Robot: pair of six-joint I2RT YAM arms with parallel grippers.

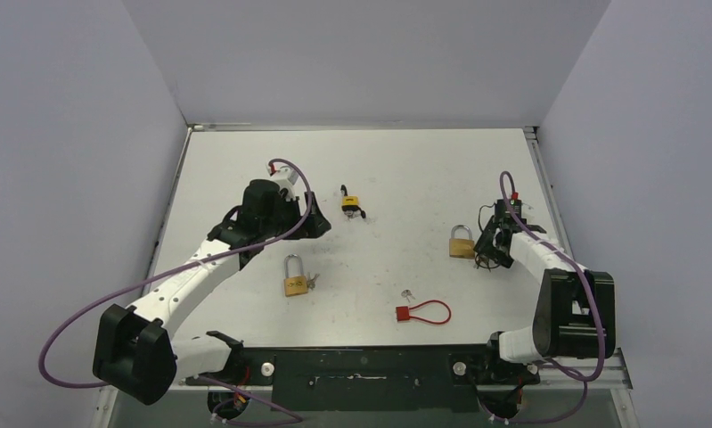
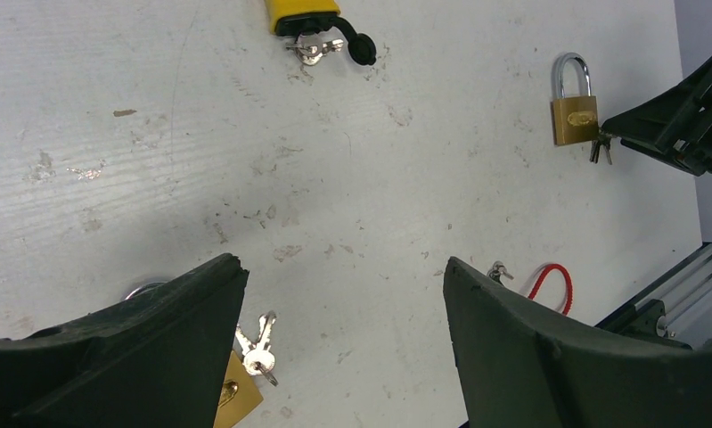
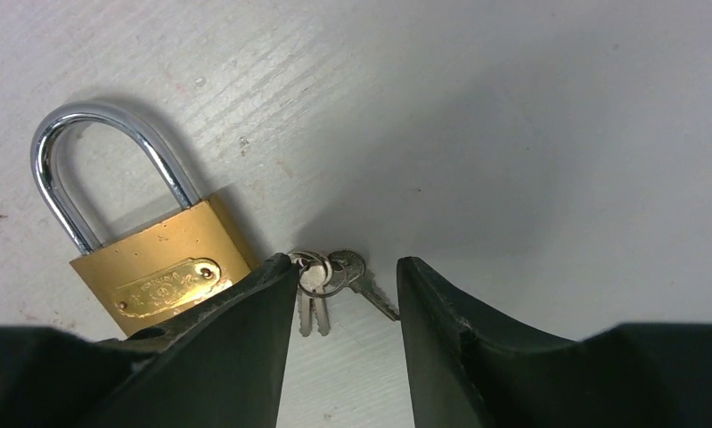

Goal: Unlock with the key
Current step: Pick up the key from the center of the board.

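Right gripper (image 3: 345,264) stood near right edge of desk (image 1: 396,169), jaws half-spread astride keys (image 3: 321,278) by padlock (image 3: 160,267) (presumably to pinch them); left gripper (image 2: 343,267) gaped wide.

Keys (image 3: 316,278) within right tool (image 3: 343,290), just right of padlock (image 3: 160,267), on table (image 3: 530,134)

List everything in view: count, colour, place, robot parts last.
Right brass padlock: one, gold, table's right side.
Right key bunch: one, silver, beside that padlock.
Left brass padlock: one, gold, left of centre.
Left key bunch: one, silver, beside that padlock.
Yellow padlock: one, yellow and black, far centre.
Yellow padlock's keys: one bunch, silver, at its base.
Red cable lock: one, red, near centre.
Small keys: two, silver, beside the cable lock.
Table: one, white.
Left fingers: two, black, apart, empty, left of centre.
Right fingers: two, black, apart, either side of the right key bunch.
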